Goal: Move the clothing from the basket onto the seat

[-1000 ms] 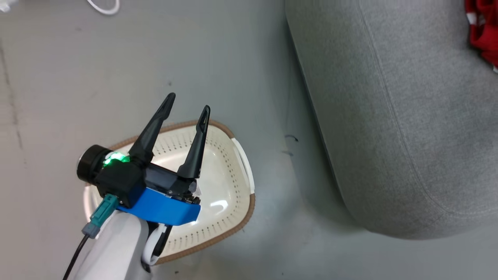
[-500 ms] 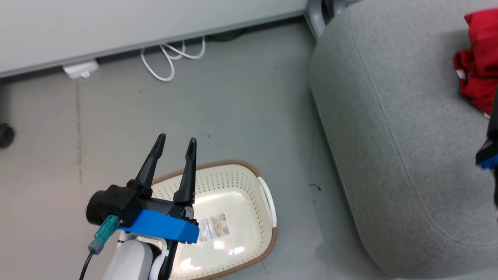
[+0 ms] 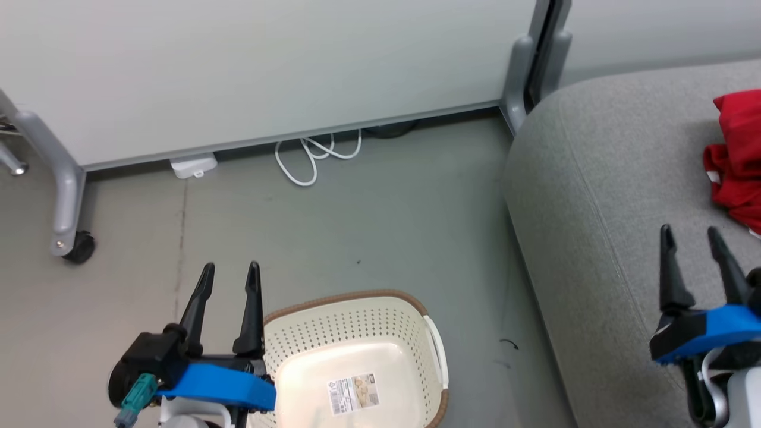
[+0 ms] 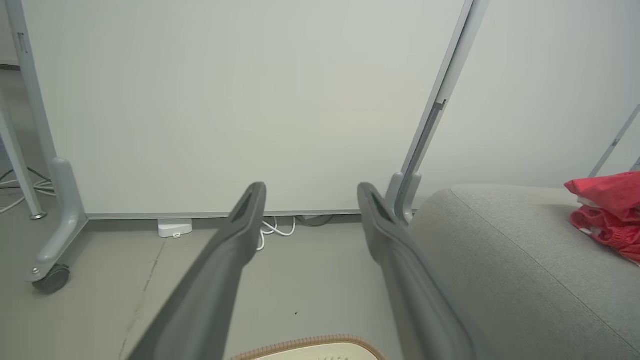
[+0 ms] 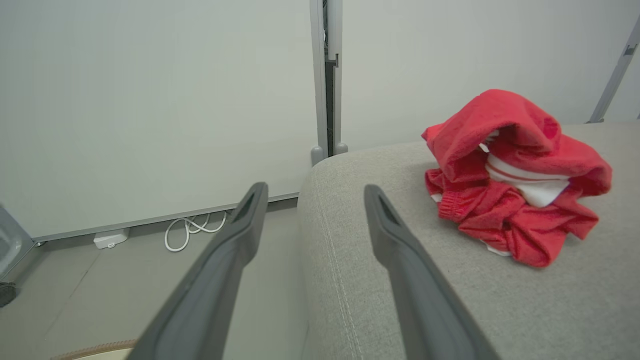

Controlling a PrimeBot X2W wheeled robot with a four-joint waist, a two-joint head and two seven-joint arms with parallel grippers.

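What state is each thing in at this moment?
basket, upright on the floor, visible inside empty
clothing, bunched in a heap on the seat
seat, bears the clothing near its back
left hand, open, holding nothing, beside the basket
right hand, open, holding nothing, over the seat

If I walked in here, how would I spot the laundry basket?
Start at the big grey sofa; on the floor beside its rounded end stands the basket. It is cream perforated plastic with a brown woven-look rim and a paper label inside, unlike the white cable beyond it.
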